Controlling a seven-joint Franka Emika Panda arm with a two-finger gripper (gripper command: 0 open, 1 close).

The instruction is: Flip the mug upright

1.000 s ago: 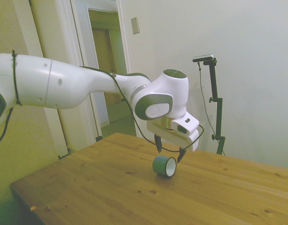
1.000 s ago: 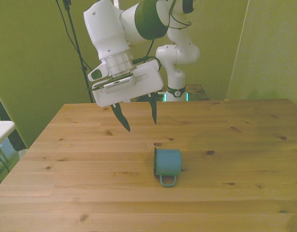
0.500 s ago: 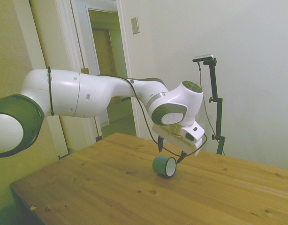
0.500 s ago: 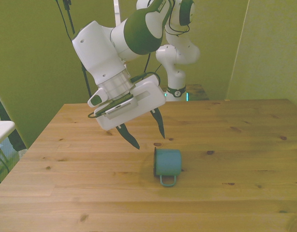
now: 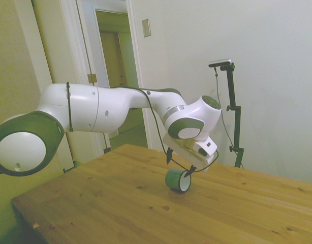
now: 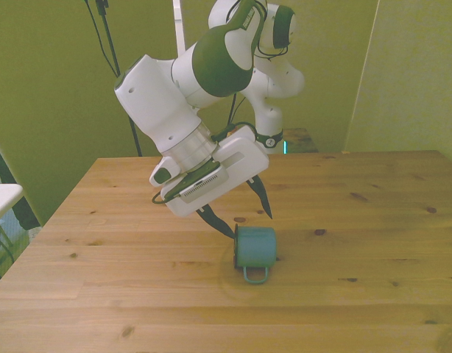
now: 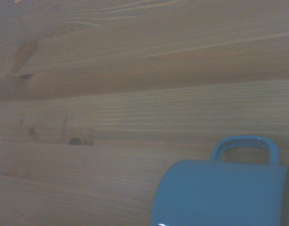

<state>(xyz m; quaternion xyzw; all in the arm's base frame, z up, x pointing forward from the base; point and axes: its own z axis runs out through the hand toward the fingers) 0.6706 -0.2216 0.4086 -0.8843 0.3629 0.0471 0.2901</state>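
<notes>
The mug (image 6: 255,247) is seen lying on its side on the wooden table (image 6: 138,294), about mid-table, a little toward the near edge in the front view. Its loop handle (image 6: 255,275) is turned toward the near edge and lies flat against the wood, while the dark rim (image 6: 235,248) faces the front view's left. In the side view the white interior of the mug (image 5: 178,180) is shown facing that camera. In the wrist view the teal body (image 7: 220,193) is seen close by, with bare planks and knots beyond it.

Just beyond the mug, the gripper (image 6: 246,215) is held tilted above it, its dark fingers (image 6: 263,197) spread apart, one tip ending by the rim and the other above the far side. Whether either fingertip touches the mug cannot be told. Farther back, the white arm (image 6: 167,95) is seen.
</notes>
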